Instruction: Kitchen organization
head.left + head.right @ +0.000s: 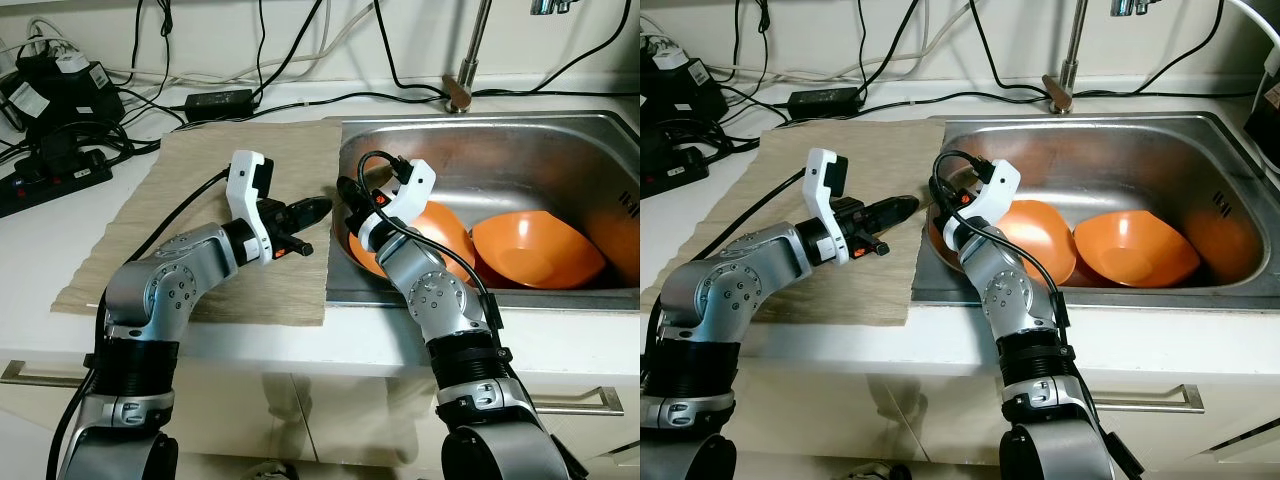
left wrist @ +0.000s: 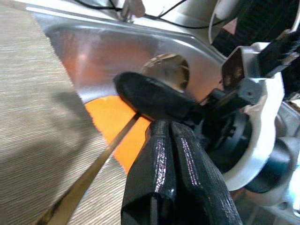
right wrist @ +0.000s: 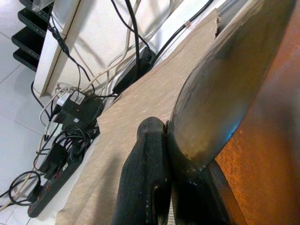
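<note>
Your right gripper (image 3: pixel 164 154) sits at the near-left corner of the sink (image 1: pixel 560 130), its fingers pinched tight on a long-handled metal spoon, the spoon caught between them in the right wrist view. The nearer bowl leans inside the basin, overlapping a second orange bowl (image 1: pixel 535 245) that lies just beside it, further right.

Your left gripper (image 1: pixel 305 212) hovers over the mat (image 1: pixel 200 160) at its sink-side edge, fingers pressed together with nothing between them. It points toward the right gripper and stands close to it.

Judged progress: early. Both bowls are in the sink; none rests on the mat or the counter (image 1: pixel 60 240). Neither bowl is gripped; the right gripper holds the spoon. What remains, by my reading: set it down, then deal with the bowls.

A power strip (image 1: pixel 55 175) and cables lie on the counter beyond the mat; keep wet ware away from them.
</note>
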